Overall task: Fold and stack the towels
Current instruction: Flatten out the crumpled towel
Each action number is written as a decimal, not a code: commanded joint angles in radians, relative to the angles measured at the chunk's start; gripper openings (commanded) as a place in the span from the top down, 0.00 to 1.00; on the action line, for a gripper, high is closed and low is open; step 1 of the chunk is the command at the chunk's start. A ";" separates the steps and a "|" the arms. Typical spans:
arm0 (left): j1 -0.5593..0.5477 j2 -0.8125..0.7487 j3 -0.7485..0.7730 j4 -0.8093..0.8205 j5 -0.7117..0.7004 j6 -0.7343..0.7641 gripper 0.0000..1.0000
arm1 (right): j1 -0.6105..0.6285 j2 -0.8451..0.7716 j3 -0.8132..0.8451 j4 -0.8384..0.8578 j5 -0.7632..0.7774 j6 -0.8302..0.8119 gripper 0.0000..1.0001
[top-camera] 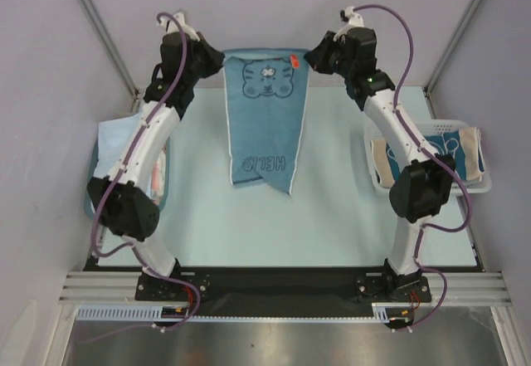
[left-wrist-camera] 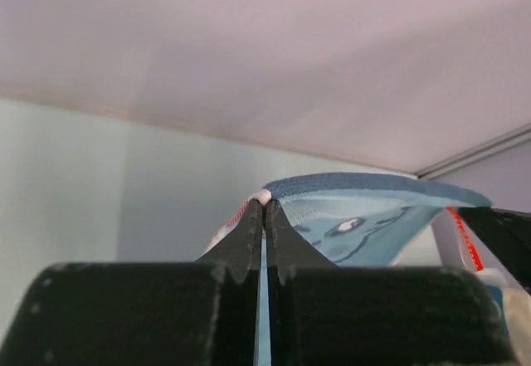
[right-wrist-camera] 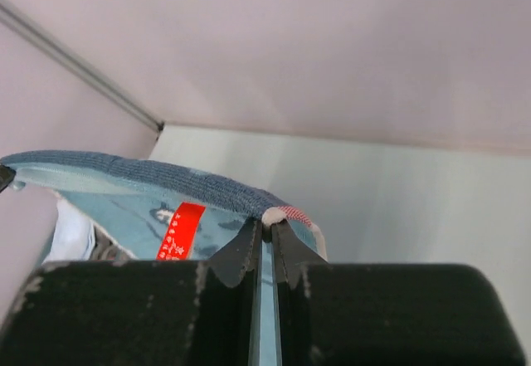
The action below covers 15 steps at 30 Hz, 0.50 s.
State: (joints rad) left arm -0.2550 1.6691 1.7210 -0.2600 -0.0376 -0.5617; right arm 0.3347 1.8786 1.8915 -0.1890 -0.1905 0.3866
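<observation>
A blue towel (top-camera: pixel 265 121) with a cat drawing and the word HELLO hangs stretched between both grippers at the back of the table, its lower end lying on the surface. My left gripper (top-camera: pixel 217 61) is shut on its top left corner (left-wrist-camera: pixel 262 197). My right gripper (top-camera: pixel 310 57) is shut on its top right corner (right-wrist-camera: pixel 274 214), beside a red label (right-wrist-camera: pixel 178 230). A dark teal towel with white drawing and tan ends (top-camera: pixel 431 154) lies in the white mesh basket (top-camera: pixel 485 185) at the right. A light blue towel (top-camera: pixel 112 146) lies over the teal tray at the left.
The teal tray (top-camera: pixel 163 193) sits at the left edge under the left arm. The basket stands at the right edge beside the right arm. Grey walls and metal frame posts (top-camera: pixel 99 26) close in the back and sides.
</observation>
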 commanded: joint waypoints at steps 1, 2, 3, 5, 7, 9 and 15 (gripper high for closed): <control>0.019 0.093 0.238 0.028 0.082 0.055 1.00 | -0.032 0.088 0.226 -0.006 -0.056 -0.022 1.00; 0.025 0.121 0.279 0.024 0.093 0.057 1.00 | -0.036 0.100 0.268 -0.015 -0.056 -0.028 1.00; 0.028 0.156 0.319 0.002 0.097 0.057 1.00 | -0.036 0.114 0.303 -0.021 -0.049 -0.044 1.00; 0.031 0.175 0.393 -0.007 0.107 0.065 1.00 | -0.039 0.131 0.378 -0.050 -0.040 -0.060 1.00; 0.033 0.161 0.394 0.001 0.108 0.074 1.00 | -0.040 0.123 0.377 -0.046 -0.033 -0.072 1.00; 0.036 0.140 0.368 0.013 0.111 0.077 1.00 | -0.043 0.093 0.332 -0.037 -0.027 -0.080 1.00; 0.037 0.023 0.177 0.073 0.133 0.083 1.00 | -0.046 -0.065 0.082 0.048 -0.017 -0.063 1.00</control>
State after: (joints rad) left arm -0.2287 1.7832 1.9514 -0.2451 0.0711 -0.5098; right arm 0.2943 1.9293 2.0758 -0.2012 -0.2176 0.3355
